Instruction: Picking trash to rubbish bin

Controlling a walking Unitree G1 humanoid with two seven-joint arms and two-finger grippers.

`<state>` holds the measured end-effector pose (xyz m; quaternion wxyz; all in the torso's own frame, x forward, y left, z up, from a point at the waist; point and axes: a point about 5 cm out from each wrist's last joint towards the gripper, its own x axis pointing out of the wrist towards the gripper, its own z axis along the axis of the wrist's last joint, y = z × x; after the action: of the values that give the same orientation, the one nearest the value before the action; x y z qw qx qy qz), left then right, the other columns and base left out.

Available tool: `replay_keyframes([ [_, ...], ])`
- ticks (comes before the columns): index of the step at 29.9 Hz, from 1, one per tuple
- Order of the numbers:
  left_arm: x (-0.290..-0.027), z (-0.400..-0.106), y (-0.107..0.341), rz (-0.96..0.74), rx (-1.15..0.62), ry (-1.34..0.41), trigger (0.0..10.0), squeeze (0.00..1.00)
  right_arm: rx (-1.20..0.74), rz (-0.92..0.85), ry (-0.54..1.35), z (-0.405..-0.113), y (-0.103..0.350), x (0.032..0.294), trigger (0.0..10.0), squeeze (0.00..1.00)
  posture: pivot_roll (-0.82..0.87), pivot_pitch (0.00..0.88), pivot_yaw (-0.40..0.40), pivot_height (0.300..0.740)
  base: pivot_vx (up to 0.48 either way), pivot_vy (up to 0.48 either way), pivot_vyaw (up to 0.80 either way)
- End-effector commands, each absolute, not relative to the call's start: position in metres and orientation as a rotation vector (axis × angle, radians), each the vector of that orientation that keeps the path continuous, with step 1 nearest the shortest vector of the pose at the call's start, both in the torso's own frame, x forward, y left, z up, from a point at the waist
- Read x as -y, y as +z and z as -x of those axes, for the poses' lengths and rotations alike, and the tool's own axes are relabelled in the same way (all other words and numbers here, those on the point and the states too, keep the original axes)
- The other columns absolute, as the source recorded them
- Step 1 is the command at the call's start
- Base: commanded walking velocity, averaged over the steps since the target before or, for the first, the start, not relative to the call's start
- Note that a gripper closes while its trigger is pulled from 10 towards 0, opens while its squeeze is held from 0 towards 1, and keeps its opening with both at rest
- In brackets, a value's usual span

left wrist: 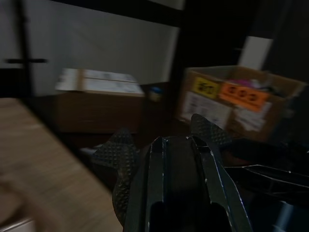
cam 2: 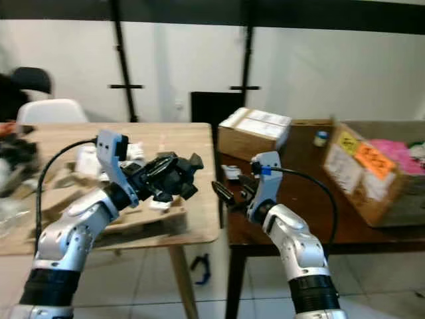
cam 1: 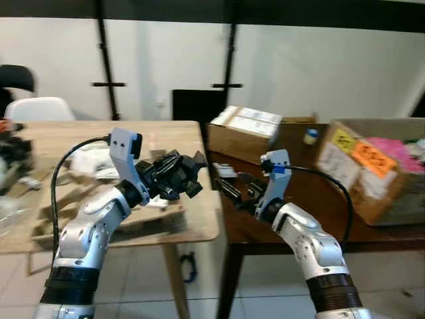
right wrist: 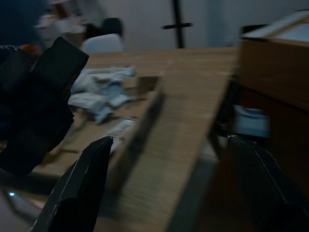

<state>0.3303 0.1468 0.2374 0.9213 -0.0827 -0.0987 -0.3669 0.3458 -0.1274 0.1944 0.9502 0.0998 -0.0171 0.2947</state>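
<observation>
Lying at centre-left of the left eye view: scraps of white paper trash (cam 1: 93, 163) on the light wooden tabletop (cam 1: 186, 136), beside flat brown cardboard pieces (cam 1: 63, 199). In the right wrist view the same white scraps (right wrist: 101, 94) sit by a shallow cardboard tray edge (right wrist: 140, 121).

Left gripper (cam 1: 189, 174): raised over the near right part of the light tabletop, at frame centre, pointing toward the dark tabletop. Its jaws are closed on a bulky black object; the left wrist view shows textured parts of it sticking out on either side of the fingers.

Right gripper (cam 1: 229, 183): just right of frame centre, above the seam where the two tabletops meet, pointing left. Its jaws are spread wide and empty; the right wrist view shows the two fingers (right wrist: 79, 188) far apart.

Dark brown tabletop (cam 1: 312, 193): right half of frame, butted against the light one. Carries a closed cardboard box (cam 1: 242, 133) with white labels at upper centre, a small bottle (cam 1: 311, 137) with a blue cap behind it, and an open cardboard box (cam 1: 368, 166) with yellow and orange stickers at right, pink material showing inside.

White chair (cam 1: 40, 109): upper left, behind the light tabletop. Blue-handled object (cam 1: 189, 266) on the floor below, too blurred to identify.
</observation>
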Motion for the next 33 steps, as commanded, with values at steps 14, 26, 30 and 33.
replay_keyframes([
  [14, -0.1485, -0.3300, 0.2382, 0.155, 0.210, -0.744, 10.0, 0.00, 0.030, -0.216, 0.608, -0.3454, 0.1955, 0.1258, 10.0, 0.00, 0.05, 0.050, -0.037, 0.740, 0.000, 0.000, -0.80],
  [26, -0.1484, -0.3304, 0.2392, 0.167, 0.211, -0.751, 10.0, 0.00, 0.028, -0.219, 0.606, -0.3461, 0.1963, 0.1259, 10.0, 0.00, 0.04, 0.050, -0.036, 0.740, 0.000, 0.000, -0.80],
  [30, -0.1472, -0.3281, 0.2400, 0.185, 0.220, -0.777, 10.0, 0.00, 0.029, -0.221, 0.606, -0.3463, 0.1966, 0.1262, 10.0, 0.00, 0.04, 0.049, -0.036, 0.740, 0.000, 0.000, -0.80],
  [33, -0.1458, -0.3263, 0.2399, 0.194, 0.218, -0.801, 10.0, 0.00, 0.029, -0.222, 0.605, -0.3459, 0.1963, 0.1273, 10.0, 0.00, 0.04, 0.049, -0.035, 0.740, 0.000, 0.000, -0.80],
])
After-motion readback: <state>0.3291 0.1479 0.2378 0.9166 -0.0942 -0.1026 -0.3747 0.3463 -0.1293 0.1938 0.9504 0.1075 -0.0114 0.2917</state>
